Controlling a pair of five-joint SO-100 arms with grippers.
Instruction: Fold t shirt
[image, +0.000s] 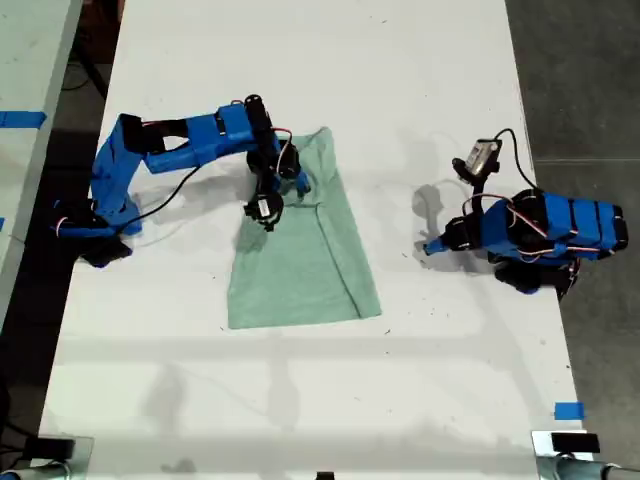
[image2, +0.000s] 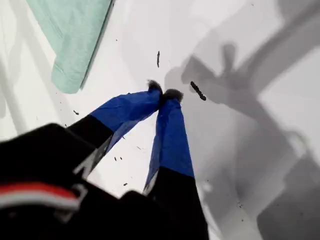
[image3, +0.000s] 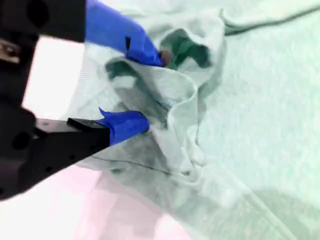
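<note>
Lying partly folded near the middle of the white table, the t shirt is forming a long narrow strip, its long axis running from the far end, where it is narrowest, toward the near edge, leaning a little to the exterior view's right as it comes nearer. The near end is lying flat and square; the far end is looking bunched.

My second gripper is working at that bunched far end, on the side toward the exterior view's left. Its jaws are standing moderately apart with a ruck of mint cloth mounding between them; the blue fingertips are touching the fabric, but I am not seeing a firm pinch.

My first gripper is resting over bare table off toward the exterior view's right edge, well apart from the shirt, its tips pressed together on nothing.

The risk, as I am judging it, is closing on only the top layer of the ruck: the lower layers would be dragging behind and undoing the strip. Pulling across the strip could also be skewing it, since nothing is pinning the near end.
</note>
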